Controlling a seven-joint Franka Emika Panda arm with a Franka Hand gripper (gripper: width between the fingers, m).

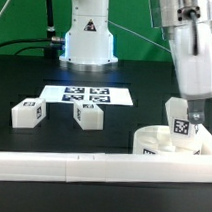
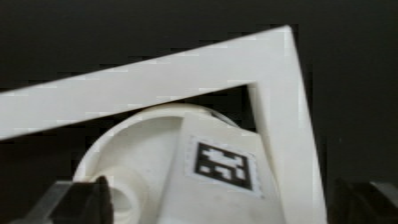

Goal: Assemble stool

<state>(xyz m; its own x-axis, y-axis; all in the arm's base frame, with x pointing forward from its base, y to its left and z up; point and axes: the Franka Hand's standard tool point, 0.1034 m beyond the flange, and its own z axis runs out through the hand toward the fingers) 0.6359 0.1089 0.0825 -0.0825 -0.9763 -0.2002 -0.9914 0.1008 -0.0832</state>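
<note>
My gripper (image 1: 191, 116) is opening around a white stool leg (image 1: 177, 119) with a square tag, which stands upright on top of the round white seat (image 1: 164, 147) at the exterior view's right. In the wrist view the leg (image 2: 222, 165) fills the space between the dark fingers (image 2: 80, 200), with the round seat (image 2: 128, 150) beneath it. Whether the leg is seated in the seat is hidden. Two more tagged legs (image 1: 28, 112) (image 1: 90, 113) lie loose on the black table to the exterior view's left.
The long white border rail (image 1: 61, 168) runs along the front and turns a corner round the seat; it also shows in the wrist view (image 2: 178, 75). The marker board (image 1: 86, 94) lies flat behind the loose legs. The robot base (image 1: 89, 33) stands at the back.
</note>
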